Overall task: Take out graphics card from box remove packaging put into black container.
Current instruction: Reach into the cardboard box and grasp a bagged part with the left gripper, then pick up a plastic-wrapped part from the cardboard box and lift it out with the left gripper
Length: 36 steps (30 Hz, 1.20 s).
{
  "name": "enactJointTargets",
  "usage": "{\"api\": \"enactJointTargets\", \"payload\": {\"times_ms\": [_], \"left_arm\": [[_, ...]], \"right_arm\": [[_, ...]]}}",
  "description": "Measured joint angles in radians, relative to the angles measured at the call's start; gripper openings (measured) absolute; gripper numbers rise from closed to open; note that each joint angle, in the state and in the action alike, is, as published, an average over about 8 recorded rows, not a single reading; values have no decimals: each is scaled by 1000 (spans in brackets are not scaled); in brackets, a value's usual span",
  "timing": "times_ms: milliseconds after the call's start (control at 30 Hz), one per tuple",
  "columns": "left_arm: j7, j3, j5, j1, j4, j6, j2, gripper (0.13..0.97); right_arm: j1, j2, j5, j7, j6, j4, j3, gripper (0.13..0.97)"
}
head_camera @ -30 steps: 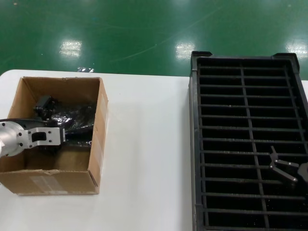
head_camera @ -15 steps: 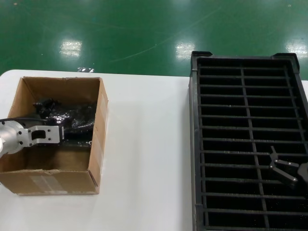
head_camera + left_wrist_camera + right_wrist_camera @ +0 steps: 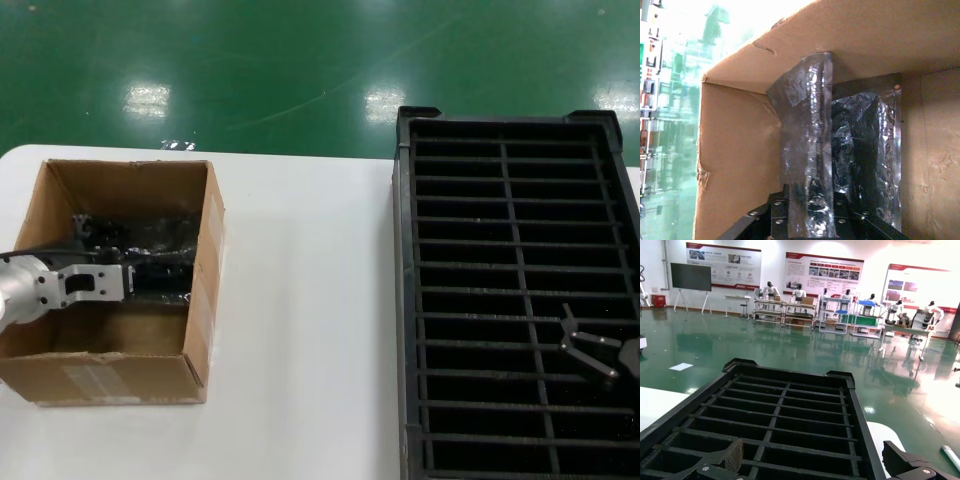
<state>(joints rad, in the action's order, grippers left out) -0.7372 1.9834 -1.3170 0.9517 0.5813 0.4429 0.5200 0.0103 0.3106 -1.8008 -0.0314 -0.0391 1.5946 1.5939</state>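
Head view shows my left gripper inside the box, jaws closing on the packaging wrapping a card. My right gripper hovers spread open over the black container.

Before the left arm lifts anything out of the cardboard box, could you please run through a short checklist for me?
1. Left claw inside the box: ok.
2. Wrapped piece standing between the left claw's fingers: ok, per the left wrist view.
3. Fingers firmly closed on it: cannot tell.
4. Second wrapped piece apart from the first: not ok, they sit side by side.
5. Black container slots unoccupied: ok where visible.
6. Right claw open, hanging over the container: ok.
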Motion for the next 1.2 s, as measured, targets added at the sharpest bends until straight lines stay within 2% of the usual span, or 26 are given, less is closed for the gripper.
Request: {"api": "enactJointTargets", "payload": {"times_ms": [133,433,767,1000,1200], "left_arm": [[32,6,14,-17,40,2,16,305],[137,13,73,-71,180,7,71,189],[282,-12,192,-146,394,26,149,141],[395,-68,284,-219,584,62,209,139],[496,-178,362,-324,799,85,262,139]], "right_arm": [[0,0,0,0,0,0,0,966],[0,0,0,0,0,0,0,966],[0,0,0,0,0,0,0,966],[0,0,0,0,0,0,0,966],[0,0,0,0,0,0,0,966]]}}
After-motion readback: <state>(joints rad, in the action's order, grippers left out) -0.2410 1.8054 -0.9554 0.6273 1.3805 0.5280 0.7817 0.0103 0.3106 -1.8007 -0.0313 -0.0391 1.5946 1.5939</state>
